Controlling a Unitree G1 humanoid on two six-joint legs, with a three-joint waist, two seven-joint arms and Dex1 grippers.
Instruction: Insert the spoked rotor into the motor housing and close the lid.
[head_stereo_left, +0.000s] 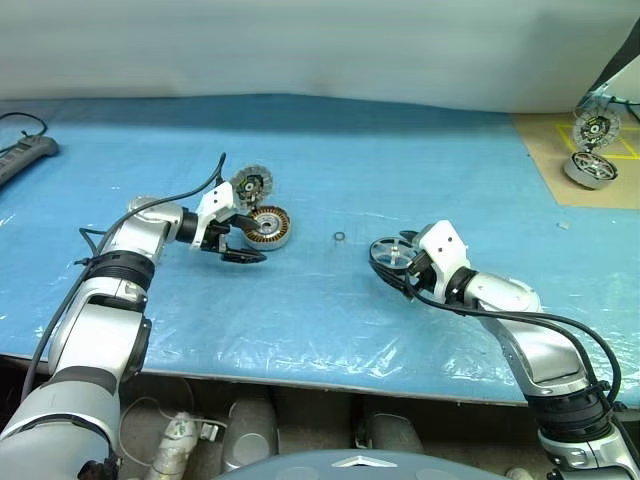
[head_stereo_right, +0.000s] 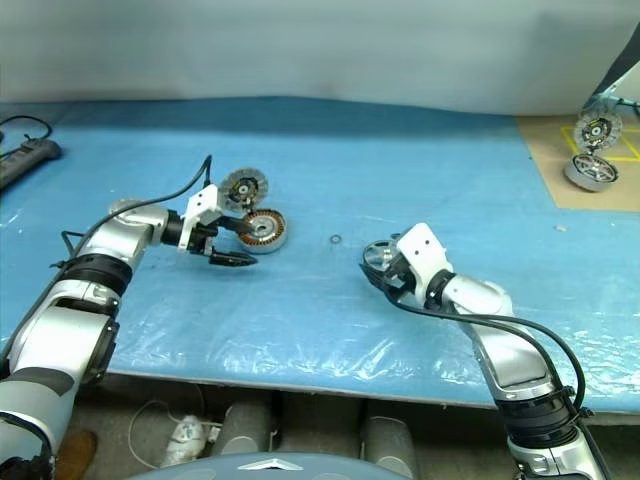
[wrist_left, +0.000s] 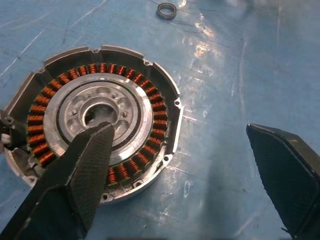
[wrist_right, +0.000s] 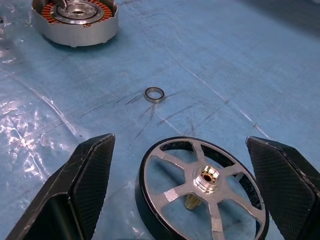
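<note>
The motor housing (head_stereo_left: 270, 227), a silver cup with a ring of copper windings, lies on the blue sheet left of centre. My left gripper (head_stereo_left: 243, 241) is open at its near-left side. One finger (wrist_left: 85, 170) reaches over the housing's (wrist_left: 150, 100) hub and the other stands off to the side over bare sheet. The ribbed lid (head_stereo_left: 251, 185) sits tilted just behind the housing. The spoked rotor (wrist_right: 202, 185), with a dark rim and silver spokes, lies flat right of centre. My right gripper (wrist_right: 180, 138) is open with a finger on each side of it, and neither touches it.
A small metal ring (head_stereo_left: 339, 237) lies on the sheet between housing and rotor. A power strip (head_stereo_left: 25, 155) sits at the far left. A brown board at the back right carries other motor parts (head_stereo_left: 590, 168). The table's front edge is close below both arms.
</note>
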